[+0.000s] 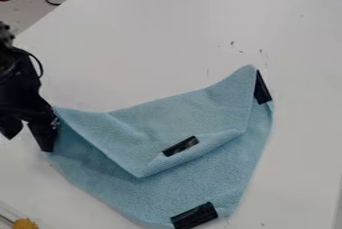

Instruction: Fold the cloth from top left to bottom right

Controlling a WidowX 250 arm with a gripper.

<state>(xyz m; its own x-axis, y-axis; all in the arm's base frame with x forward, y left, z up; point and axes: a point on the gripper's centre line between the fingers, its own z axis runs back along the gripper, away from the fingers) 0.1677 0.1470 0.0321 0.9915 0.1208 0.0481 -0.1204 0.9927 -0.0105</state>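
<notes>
blue cloth (200,183), partly folded (black-patched), on white table (147,48)

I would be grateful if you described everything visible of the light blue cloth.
The light blue cloth, fuzzy-looking, lies on the white table, partly folded: an upper flap, edge curled, overlies the lower layer. Black strips mark the flap, right corner and bottom. Its left edge seemingly touches the black two-finger pincer.
</notes>
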